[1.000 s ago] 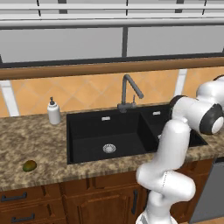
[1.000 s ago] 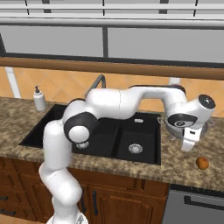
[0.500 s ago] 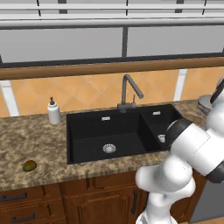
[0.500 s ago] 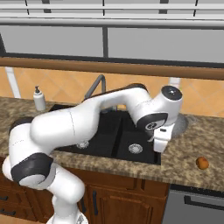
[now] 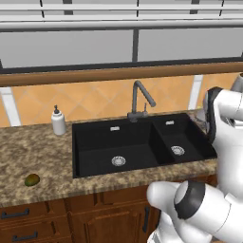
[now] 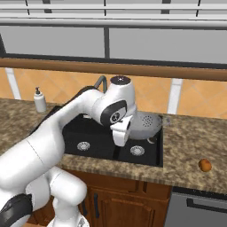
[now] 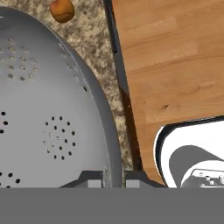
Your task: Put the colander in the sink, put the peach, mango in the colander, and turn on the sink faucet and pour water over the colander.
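Speckled granite counter (image 6: 186, 146), perforated colander (image 6: 145, 124)

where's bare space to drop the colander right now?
Both sink basins are bare down to the drains. Open counter lies between the soap bottle and the mango, and between the sink's right rim and the peach. Crowded spot: the right basin's back corner, where the hand grips the colander.

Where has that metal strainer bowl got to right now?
The colander is held up over the right end of the sink in the right base view, gripped at its rim by the gripper, with the peach off to its right.
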